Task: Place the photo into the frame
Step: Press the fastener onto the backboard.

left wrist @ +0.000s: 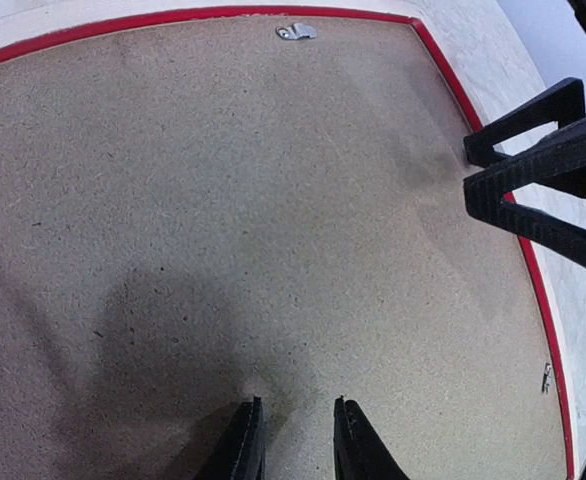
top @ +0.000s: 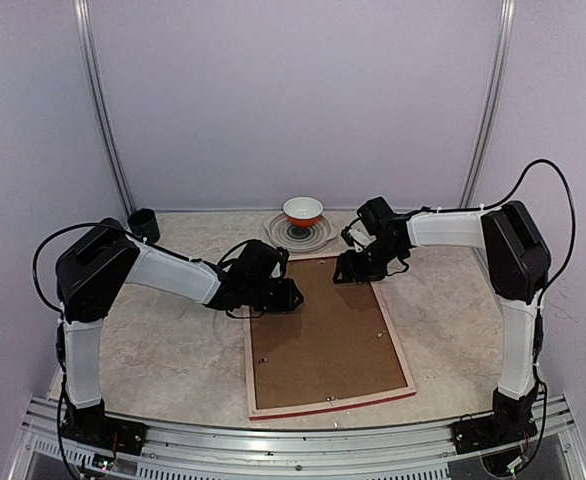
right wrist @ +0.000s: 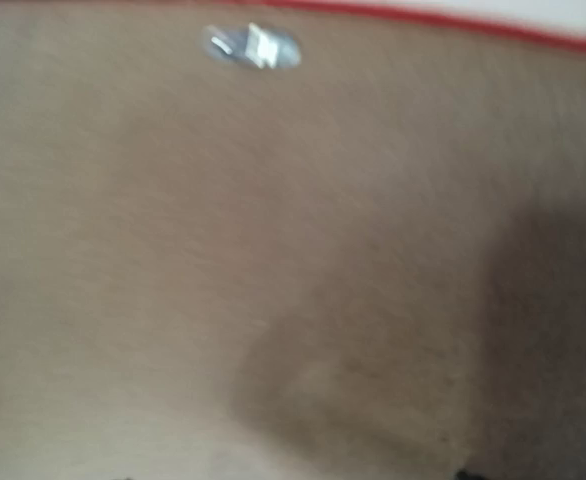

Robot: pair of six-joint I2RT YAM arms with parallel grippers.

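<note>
Frame (top: 405,392) lies face down mid-table, brown backing board (top: 323,340) up, red rim showing round it. Left gripper (top: 288,297) sits over the board at the frame's far-left corner; right gripper (top: 348,268) is at the far edge. Your left wrist view shows the left fingertips (left wrist: 245,445) a small gap apart above the board, holding nothing. It also catches the right gripper (left wrist: 470,172), prongs well apart at the red rim, holding nothing. That view shows a metal clip (left wrist: 295,32) sharply. The right wrist view is blurred: only board, red edge and a clip; its own fingers aren't readable there.
</note>
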